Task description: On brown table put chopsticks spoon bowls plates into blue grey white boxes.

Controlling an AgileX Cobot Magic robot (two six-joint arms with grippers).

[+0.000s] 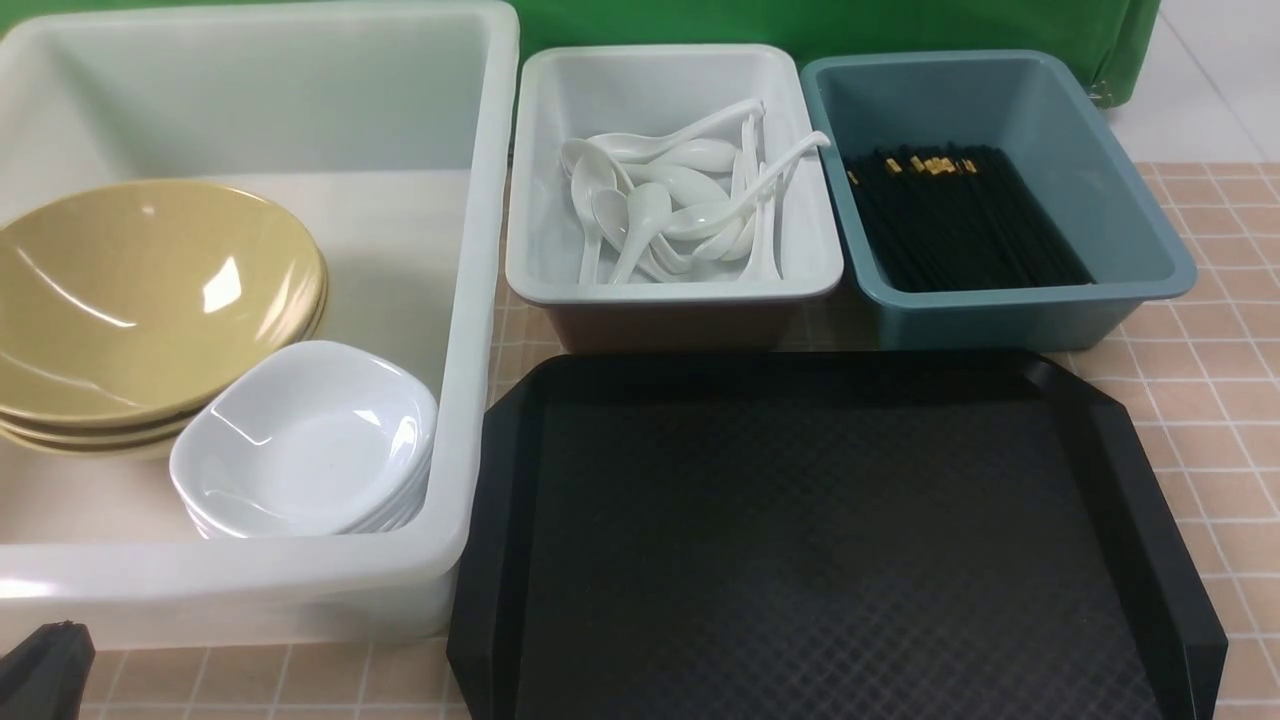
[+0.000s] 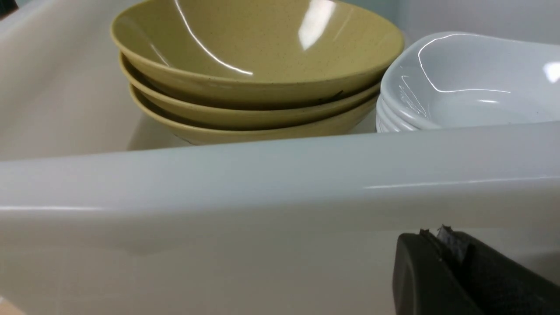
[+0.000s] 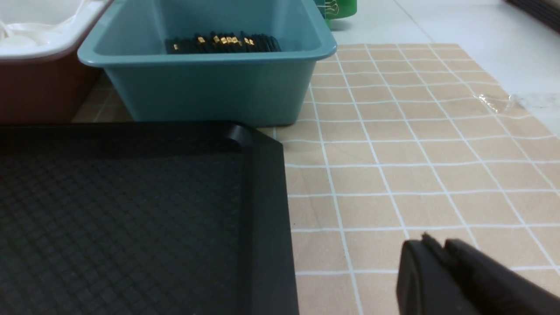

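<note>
Now you're parked: left gripper [image 2: 442, 238] pressed together at seven o'clock below the white box [image 1: 470, 400], right gripper [image 3: 437, 249] closed too, everything sorted by kind.

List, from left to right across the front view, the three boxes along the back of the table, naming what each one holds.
White box with yellow bowls and white plates → grey box with spoons → blue box with chopsticks.

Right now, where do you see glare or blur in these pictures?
Front view: bright glare streaks on the top yellow bowl and white plates. Left wrist view: the same glossy streaks, with the near white box wall soft. Right wrist view: the black tray looks dim, slightly blurred.
</note>
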